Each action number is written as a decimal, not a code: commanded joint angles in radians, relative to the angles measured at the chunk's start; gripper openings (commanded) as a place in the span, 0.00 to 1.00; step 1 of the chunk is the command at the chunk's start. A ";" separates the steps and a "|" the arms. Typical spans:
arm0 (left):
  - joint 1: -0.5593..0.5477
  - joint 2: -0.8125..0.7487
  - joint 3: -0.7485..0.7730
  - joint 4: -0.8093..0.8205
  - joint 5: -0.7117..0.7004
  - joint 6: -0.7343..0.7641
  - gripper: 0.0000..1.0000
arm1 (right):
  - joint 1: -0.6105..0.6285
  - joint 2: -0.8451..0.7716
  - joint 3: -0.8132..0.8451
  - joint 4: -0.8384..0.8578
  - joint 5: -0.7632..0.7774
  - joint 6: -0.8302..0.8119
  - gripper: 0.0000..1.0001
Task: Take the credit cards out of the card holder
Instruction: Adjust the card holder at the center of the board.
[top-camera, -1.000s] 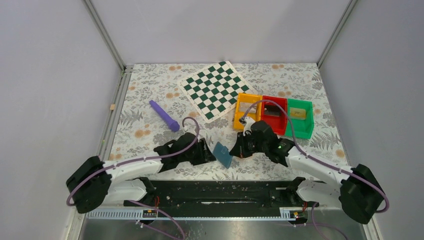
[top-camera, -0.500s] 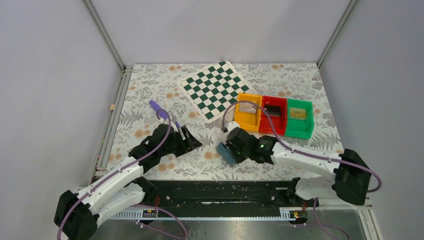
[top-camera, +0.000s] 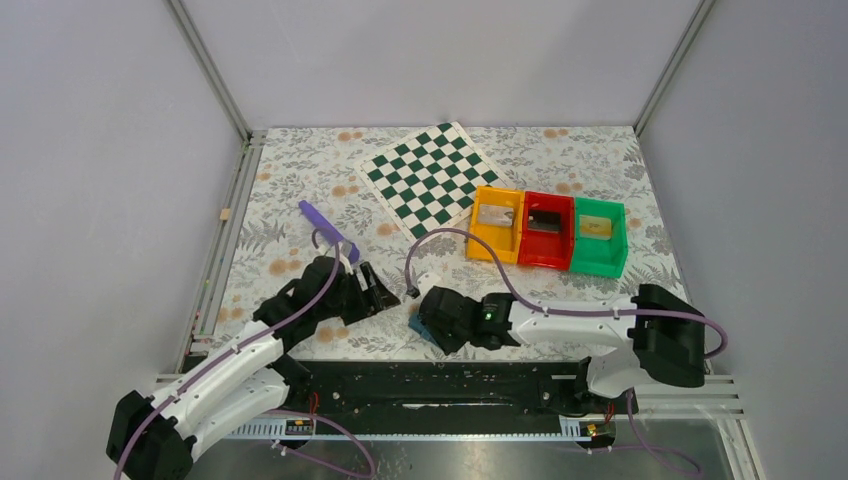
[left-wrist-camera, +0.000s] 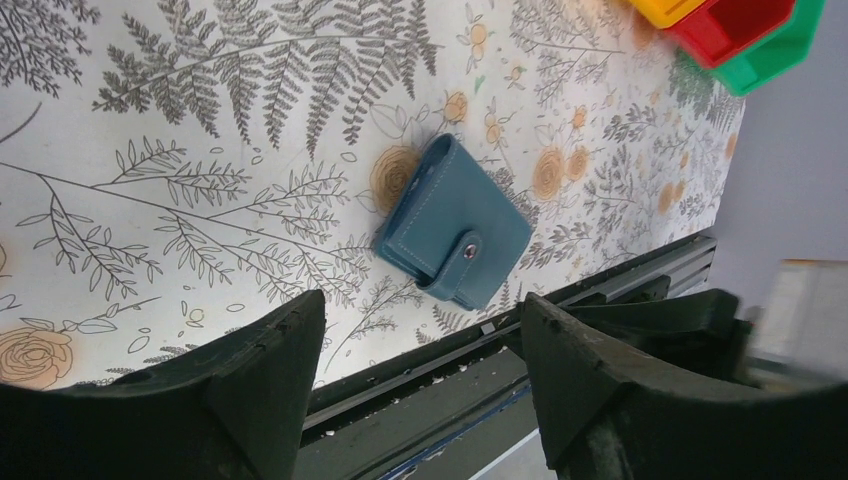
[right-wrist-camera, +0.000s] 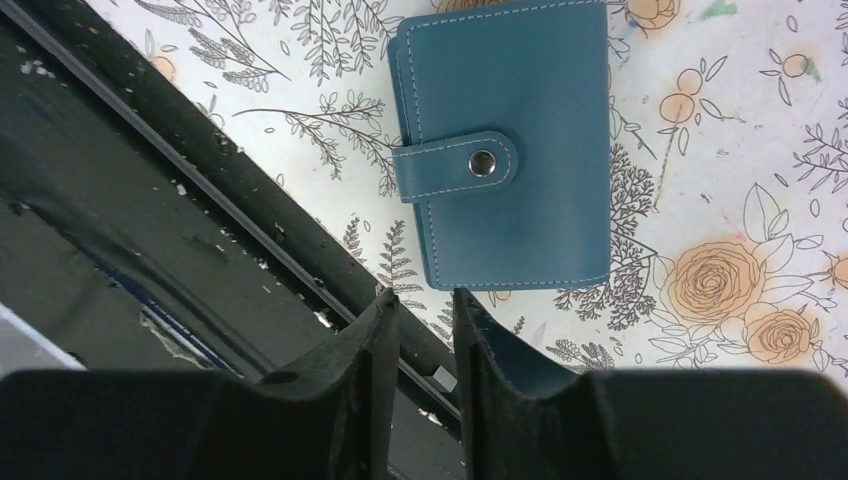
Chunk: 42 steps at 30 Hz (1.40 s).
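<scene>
Lower left of the top view: the left gripper (top-camera: 379, 287) hangs with its jaws wide and empty. Lower centre: the blue card holder (top-camera: 418, 327) lies flat on the floral table (top-camera: 300, 170) (strap snapped closed). Immediately right, the right gripper (right-wrist-camera: 422, 300) shows a narrow gap and grips nothing.
</scene>
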<state>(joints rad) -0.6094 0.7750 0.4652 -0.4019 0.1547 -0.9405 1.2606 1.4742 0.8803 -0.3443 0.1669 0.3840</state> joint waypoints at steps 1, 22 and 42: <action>0.004 0.011 -0.043 0.087 0.049 -0.017 0.71 | 0.002 -0.134 -0.049 0.096 0.004 0.043 0.35; -0.165 0.317 -0.109 0.426 0.031 -0.114 0.49 | -0.333 -0.102 -0.163 0.297 -0.349 0.064 0.49; -0.249 0.585 0.102 0.361 -0.080 -0.039 0.34 | -0.384 -0.121 -0.315 0.389 -0.466 0.165 0.46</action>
<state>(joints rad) -0.8562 1.3273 0.4782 -0.0238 0.1246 -1.0286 0.8791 1.4212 0.6353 -0.0269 -0.2398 0.4667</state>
